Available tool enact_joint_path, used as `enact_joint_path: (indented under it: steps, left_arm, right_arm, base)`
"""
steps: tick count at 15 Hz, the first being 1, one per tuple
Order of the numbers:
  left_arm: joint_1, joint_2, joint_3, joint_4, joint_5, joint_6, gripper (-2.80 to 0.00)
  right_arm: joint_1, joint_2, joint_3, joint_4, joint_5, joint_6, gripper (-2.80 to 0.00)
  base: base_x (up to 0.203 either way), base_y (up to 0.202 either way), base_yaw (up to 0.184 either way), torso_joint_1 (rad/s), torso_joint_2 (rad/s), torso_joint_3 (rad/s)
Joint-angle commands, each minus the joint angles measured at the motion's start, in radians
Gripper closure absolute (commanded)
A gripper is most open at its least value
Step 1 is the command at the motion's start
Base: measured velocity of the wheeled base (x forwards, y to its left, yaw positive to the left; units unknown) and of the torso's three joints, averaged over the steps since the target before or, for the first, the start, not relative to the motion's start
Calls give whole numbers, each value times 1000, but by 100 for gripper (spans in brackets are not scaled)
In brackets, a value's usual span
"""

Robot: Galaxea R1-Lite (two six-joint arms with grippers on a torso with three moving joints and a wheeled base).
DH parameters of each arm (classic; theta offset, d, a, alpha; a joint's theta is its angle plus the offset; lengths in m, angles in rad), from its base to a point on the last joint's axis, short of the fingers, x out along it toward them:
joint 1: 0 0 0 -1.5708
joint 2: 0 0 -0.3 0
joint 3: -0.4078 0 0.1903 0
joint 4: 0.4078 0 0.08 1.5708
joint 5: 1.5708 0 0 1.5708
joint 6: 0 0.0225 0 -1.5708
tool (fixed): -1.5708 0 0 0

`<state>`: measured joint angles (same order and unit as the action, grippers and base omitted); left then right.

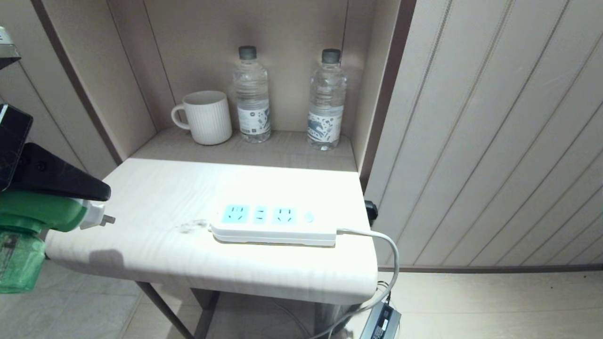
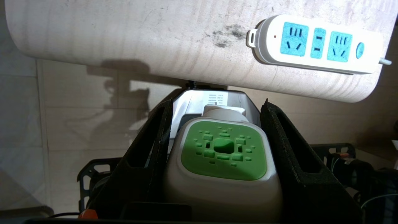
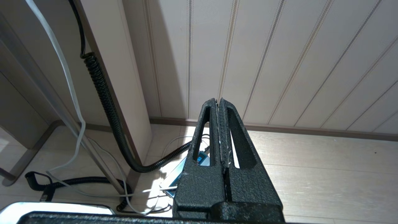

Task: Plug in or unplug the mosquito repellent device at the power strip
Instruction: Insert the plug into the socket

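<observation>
Pale wooden table (image 1: 155,188), power strip (image 1: 273,226) on it

- The power strip (image 1: 274,225) lies flat on the surface (image 1: 155,197), near the front right corner, socket faces up and unoccupied.
- Its white cable (image 1: 386,254) leaves the strip's right end and drops over the surface edge.
- The left end effector (image 1: 70,188) is well left of the power strip, at the surface's left edge, gripping the mosquito repellent device (image 1: 42,221); the plug prongs point toward the strip.
- A white mug (image 1: 207,117) and two water bottles (image 1: 253,94) stand on the shelf behind the power strip.
</observation>
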<state>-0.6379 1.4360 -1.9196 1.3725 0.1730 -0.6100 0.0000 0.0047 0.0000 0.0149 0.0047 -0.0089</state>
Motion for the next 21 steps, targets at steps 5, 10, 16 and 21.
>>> enact_joint_path:
  steps: [5, 10, 16, 21]
  left_arm:
    - [-2, 4, 4, 8, -3, -4, 0]
    - [-16, 11, 71, -5, -16, -7, 0]
    - [-36, 17, 88, -27, -10, -20, 0]
    - [-36, 10, 189, -33, -14, -19, 0]
  right_arm:
    - [0, 0, 0, 0, 0, -2, 0]
    - [0, 0, 0, -1, 0, -4, 0]
    - [0, 0, 0, -1, 1, -5, 0]
    - [0, 0, 0, -1, 0, -3, 0]
  base:
    - [0, 0, 0, 110, -325, -209]
    - [0, 0, 0, 183, -464, -284]
    - [0, 0, 0, 209, -491, -281]
    - [0, 0, 0, 152, -339, -191]
